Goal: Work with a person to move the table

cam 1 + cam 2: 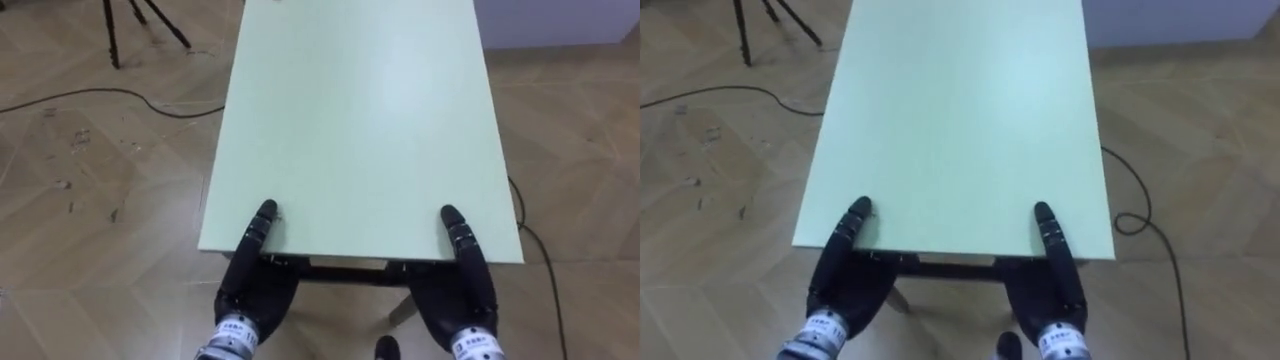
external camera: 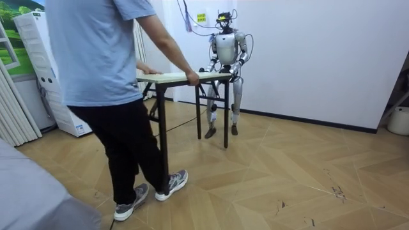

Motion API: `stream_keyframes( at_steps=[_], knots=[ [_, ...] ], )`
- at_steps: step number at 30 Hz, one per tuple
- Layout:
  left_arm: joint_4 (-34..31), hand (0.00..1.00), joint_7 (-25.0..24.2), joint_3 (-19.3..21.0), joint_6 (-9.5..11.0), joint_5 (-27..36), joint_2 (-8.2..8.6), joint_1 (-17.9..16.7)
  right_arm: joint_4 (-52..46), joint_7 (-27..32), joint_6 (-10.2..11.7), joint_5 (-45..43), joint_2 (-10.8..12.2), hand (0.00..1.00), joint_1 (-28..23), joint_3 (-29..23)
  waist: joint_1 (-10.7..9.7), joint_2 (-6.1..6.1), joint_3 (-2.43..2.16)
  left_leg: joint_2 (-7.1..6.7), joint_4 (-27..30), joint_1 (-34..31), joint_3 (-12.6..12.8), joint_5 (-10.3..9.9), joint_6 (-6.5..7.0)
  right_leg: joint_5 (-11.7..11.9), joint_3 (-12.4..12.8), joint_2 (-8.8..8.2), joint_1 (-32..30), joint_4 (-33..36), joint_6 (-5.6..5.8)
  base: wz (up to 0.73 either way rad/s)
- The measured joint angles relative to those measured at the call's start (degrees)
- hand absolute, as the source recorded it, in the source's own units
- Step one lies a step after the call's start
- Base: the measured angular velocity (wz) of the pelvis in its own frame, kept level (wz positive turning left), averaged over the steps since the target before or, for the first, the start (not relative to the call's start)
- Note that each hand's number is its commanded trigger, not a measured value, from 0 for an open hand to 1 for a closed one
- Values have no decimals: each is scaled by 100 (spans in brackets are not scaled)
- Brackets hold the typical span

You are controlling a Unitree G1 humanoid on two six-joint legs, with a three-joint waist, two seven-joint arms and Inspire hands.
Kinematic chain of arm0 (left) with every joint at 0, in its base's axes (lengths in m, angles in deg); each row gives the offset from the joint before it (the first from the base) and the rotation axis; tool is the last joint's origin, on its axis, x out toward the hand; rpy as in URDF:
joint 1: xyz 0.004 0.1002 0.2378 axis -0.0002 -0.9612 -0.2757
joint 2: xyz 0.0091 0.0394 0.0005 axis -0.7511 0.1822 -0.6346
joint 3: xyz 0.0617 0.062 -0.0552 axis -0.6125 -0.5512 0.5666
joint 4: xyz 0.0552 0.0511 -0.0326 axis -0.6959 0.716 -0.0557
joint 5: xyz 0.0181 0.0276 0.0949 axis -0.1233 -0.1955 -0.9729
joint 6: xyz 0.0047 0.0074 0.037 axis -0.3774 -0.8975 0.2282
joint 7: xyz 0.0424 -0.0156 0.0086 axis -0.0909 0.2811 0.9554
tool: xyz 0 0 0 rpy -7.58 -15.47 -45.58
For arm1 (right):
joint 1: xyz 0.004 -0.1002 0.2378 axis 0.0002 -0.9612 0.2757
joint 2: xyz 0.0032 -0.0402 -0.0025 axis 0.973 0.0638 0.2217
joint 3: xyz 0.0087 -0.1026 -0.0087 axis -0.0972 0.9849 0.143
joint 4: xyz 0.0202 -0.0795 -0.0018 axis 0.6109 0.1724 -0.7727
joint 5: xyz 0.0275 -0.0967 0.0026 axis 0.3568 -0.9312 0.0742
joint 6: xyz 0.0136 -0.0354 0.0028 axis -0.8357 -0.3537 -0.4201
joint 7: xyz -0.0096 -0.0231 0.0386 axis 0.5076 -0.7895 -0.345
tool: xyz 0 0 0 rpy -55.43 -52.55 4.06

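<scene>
Teamwork at both ends

At the near edge's left corner my left hand (image 1: pixel 256 288) reaches up onto the top, the rest beneath; I cannot tell whether it is clamped. The pale green surface (image 1: pixel 360 120) stretches ahead of me. My right hand (image 1: pixel 462 290) sits likewise at the right corner, its hold equally hidden. In the room view a person (image 2: pixel 96 57) grips the far end.

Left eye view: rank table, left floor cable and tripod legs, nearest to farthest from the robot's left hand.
1. table, its near edge at the left hand.
2. left floor cable, beside the table.
3. tripod legs, far upper left.
</scene>
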Motion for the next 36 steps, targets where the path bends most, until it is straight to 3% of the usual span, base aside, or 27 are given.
stream_keyframes(
  at_steps=[2, 3, 5, 6, 7, 8, 9, 10, 11, 12, 13, 16, 18, 20, 25, 27, 28, 29, 30, 31, 32, 33, 34, 35, 36],
  knots=[
    [-13, 100, -3, -10, -37, -45, -33, -47, -38, -5, 75, 35, 33, 100, -133, 27, 7, -124, -14, -107, 78, -6, 190, 19, 73, -640, 20, -171, 335, 1282, 98, 35],
    [-54, 100, -25, 13, -46, -41, -37, -87, -86, -5, 92, 91, -4, 100, -153, 66, 98, -184, -20, -201, 174, -82, 265, -5, 118, -804, 72, -297, 694, 1677, 118, -6],
    [-123, 100, -59, 74, -52, -40, -15, -123, -153, -5, 159, 157, -101, 100, -112, 197, 292, -240, -12, -289, 322, -224, 366, -23, 153, -874, 262, -476, 1270, 1622, 167, -44],
    [-150, 100, -81, 140, -52, -37, -14, -121, -146, -4, 213, 182, -118, 100, -24, 289, 372, -306, 22, -298, 544, -369, 295, -32, 152, -894, 411, -536, 1568, 1313, 270, -52],
    [-166, 100, -87, 183, -51, -38, -27, -135, -126, -2, 233, 180, -109, 100, 27, 343, 436, -373, 76, -261, 656, -470, 123, -32, 151, -972, 424, -440, 1601, 1139, 366, -42],
    [-211, 100, -87, 201, -59, -44, -60, -213, -91, -1, 260, 183, -130, 100, 48, 442, 525, -292, 64, -181, 1075, -767, -276, -31, 153, -956, 430, -165, 1716, 855, 333, -14],
    [-271, 100, -87, 183, -64, -68, -57, -280, -93, -37, 290, 181, -139, 100, 14, 456, 512, -302, 73, -382, 1099, -1124, -648, 26, 195, -958, 562, -43, 1761, 625, 334, 14],
    [-346, 100, -87, 123, -38, -129, 2, -282, -103, -190, 331, 180, -186, 100, 10, 404, 437, -208, 21, -688, 596, -1378, -788, 567, 470, -1011, 614, 8, 1661, 454, 389, 26],
    [-426, 100, -89, 99, -20, -131, -51, -293, -106, -236, 335, 179, -155, 100, 9, 394, 411, -242, 30, -671, 481, -1436, -514, 668, 665, -1114, 602, 27, 1642, 431, 476, 26],
    [-594, 100, -91, 102, -14, -138, -237, -304, -117, -243, 331, 179, -89, 100, 2, 436, 374, -503, 66, -691, 393, -1462, -270, 693, 701, -1400, 616, -46, 1648, 347, 565, 8],
    [-615, 100, -91, 101, -3, -135, -290, -311, -117, -242, 334, 184, -61, 100, 1, 449, 378, -593, 58, -697, 400, -1499, -162, 693, 702, -1501, 613, -82, 1664, 284, 580, 4],
    [-651, 100, -89, 205, -28, -102, -266, -301, -179, -220, 389, 173, -70, 100, 36, 515, 499, -638, 53, -651, 471, -1664, 15, 695, 713, -1773, 615, -96, 1946, -326, 516, -23],
    [-648, 100, -89, 232, 9, -104, -248, -299, -153, -163, 384, 173, -144, 100, 154, 546, 571, -618, 58, -553, 660, -1868, 140, 701, 723, -2058, 654, -58, 2168, -1076, 445, -32],
    [-645, 100, -89, 247, 36, -103, -272, -311, -102, -164, 378, 174, -139, 100, 205, 571, 686, -605, 61, -379, 789, -2003, 198, 730, 671, -2093, 594, 76, 2179, -1453, 420, -32],
    [-601, 100, -45, 259, 35, -94, -279, -427, 111, -150, 361, 184, -90, 100, 233, 617, 719, -474, 69, 58, 825, -2128, 109, 1019, 518, -1920, 550, 576, 2150, -1707, 41, -10],
    [-600, 100, 27, 250, 24, -87, -307, -430, 155, -109, 378, 227, -89, 100, 233, 626, 805, -406, 87, 184, 778, -2120, 32, 1186, 455, -1825, 496, 725, 2127, -1727, -70, -13],
    [-601, 100, 53, 217, 23, -86, -314, -430, 164, -88, 379, 253, -92, 100, 233, 627, 817, -372, 86, 183, 720, -2116, -33, 1281, 419, -1759, 472, 784, 2122, -1767, -111, -5],
    [-602, 100, 96, 199, 23, -80, -283, -425, 168, -52, 407, 257, -96, 100, 231, 633, 825, -296, 70, 175, 515, -2115, -265, 1527, 305, -1619, 391, 888, 2116, -1888, -191, 4],
    [-601, 100, 110, 195, 29, -88, -271, -422, 167, -36, 442, 250, -93, 100, 245, 645, 853, -254, 66, 119, 141, -2077, -533, 1934, 31, -1444, 356, 962, 2065, -2053, -281, 6],
    [-601, 100, 119, 210, 38, -85, -277, -411, 166, -36, 462, 250, -98, 100, 254, 649, 884, -234, 66, 92, -105, -2037, -739, 2150, -190, -1316, 332, 1006, 2036, -2172, -340, -16],
    [-602, 100, 119, 209, 76, -85, -257, -404, 166, -36, 491, 249, -133, 100, 307, 681, 918, -213, 75, 118, -304, -1988, -1114, 2327, -522, -1074, 196, 998, 1963, -2381, -462, -52],
    [-591, 100, 117, 219, 142, -66, -213, -466, 207, 25, 491, 247, -185, 100, 401, 755, 1020, -170, 88, 306, 443, -1981, -1188, 1686, -479, -938, -65, 1042, 1940, -2426, -563, -62],
    [-591, 100, 117, 229, 176, -62, -173, -517, 211, 58, 501, 245, -199, 100, 430, 808, 1033, -127, 86, 399, 946, -1959, -1203, 1313, -448, -900, -136, 1081, 1961, -2407, -613, -52],
    [-580, 100, 117, 255, 175, -63, -109, -586, 207, 67, 558, 243, -233, 100, 438, 860, 1044, -34, 77, 606, 1919, -1904, -1236, 729, -560, -852, -295, 1162, 1958, -2403, -694, -23],
    [-573, 100, 115, 266, 157, -63, -72, -602, 207, 67, 601, 212, -247, 100, 451, 862, 1041, 31, 83, 824, 2665, -1746, -1254, 417, -642, -813, -444, 1247, 1915, -2377, -767, -12]
  ],
)
